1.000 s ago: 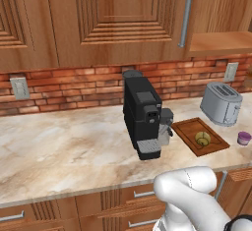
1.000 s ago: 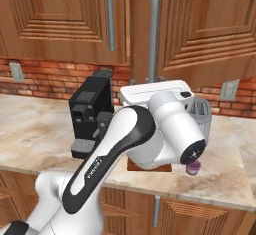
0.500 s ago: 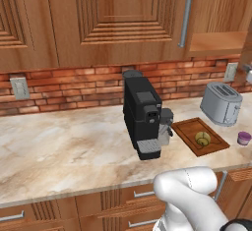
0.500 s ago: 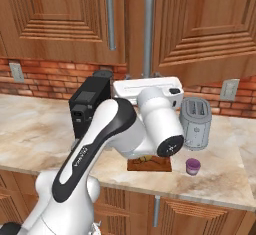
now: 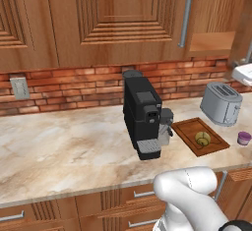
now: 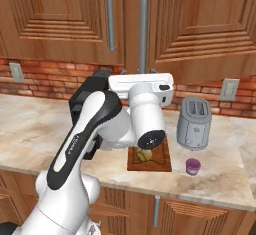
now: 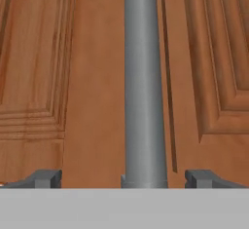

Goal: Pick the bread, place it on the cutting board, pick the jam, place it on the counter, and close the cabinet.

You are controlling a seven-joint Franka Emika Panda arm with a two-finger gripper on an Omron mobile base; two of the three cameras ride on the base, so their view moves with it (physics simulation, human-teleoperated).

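Resting on the cutting board [image 5: 201, 135]: the bread [image 5: 202, 137], a small yellowish lump near the middle of the dark wood, partly hidden behind the arm's wrist in the right base view [image 6: 145, 155]. Standing on the counter [image 5: 74, 146] just to the right of the board, apart from it and in front of the toaster [image 5: 221, 102]: the jam [image 5: 244, 138], purple, upright, also seen at [image 6: 193, 166]. Left of the board, close beside it, a black coffee machine [image 5: 143, 115]. Above, the cabinet [image 5: 123, 18], with one door at the right swung outward in the left base view, showing a bare shelf [image 5: 211, 42] inside. Raised in front of the cabinet doors, the gripper [image 7: 124, 178], fingers [image 7: 46, 178] spread wide apart, holding nothing, a silver bar handle [image 7: 144, 82] running straight up between them. Cannot tell whether fingers touch the handle or door. Red brick backsplash [image 5: 74, 85] behind the counter.
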